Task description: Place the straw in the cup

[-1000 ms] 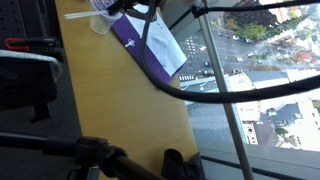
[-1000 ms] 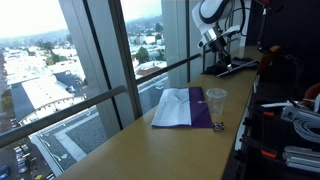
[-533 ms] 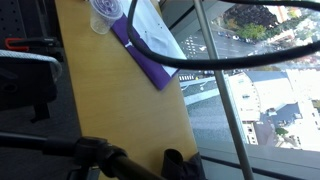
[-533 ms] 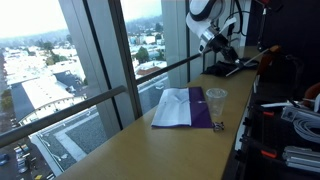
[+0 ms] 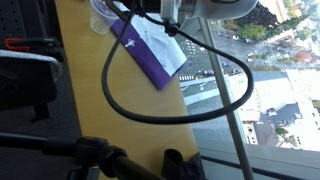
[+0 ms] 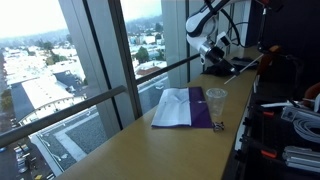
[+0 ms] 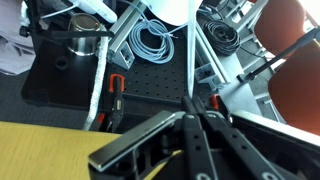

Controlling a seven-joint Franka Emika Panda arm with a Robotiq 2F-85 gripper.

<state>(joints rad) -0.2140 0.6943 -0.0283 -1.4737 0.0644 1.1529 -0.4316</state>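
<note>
The clear cup (image 6: pixel 216 100) stands upright on the wooden table beside a purple-and-white folder (image 6: pixel 185 108). It also shows at the top of an exterior view (image 5: pixel 100 22). My gripper (image 6: pixel 212 64) hangs above the far end of the table, well beyond the cup. In the wrist view the gripper (image 7: pixel 193 103) has its two black fingers pressed together. A thin white straw (image 7: pixel 185 55) runs straight out from between their tips. The straw also shows in an exterior view.
The folder (image 5: pixel 150 50) lies along the window side of the table (image 5: pixel 110 110). A thick black cable (image 5: pixel 160 115) loops over the table. Racks with coiled cables (image 7: pixel 155 40) and a red clamp (image 7: pixel 114 85) stand on the side away from the window.
The arm has swung in over the folder in an exterior view, and the black cable loop has dropped lower over the table. The wrist has turned and come down a little. The cup has not moved.
</note>
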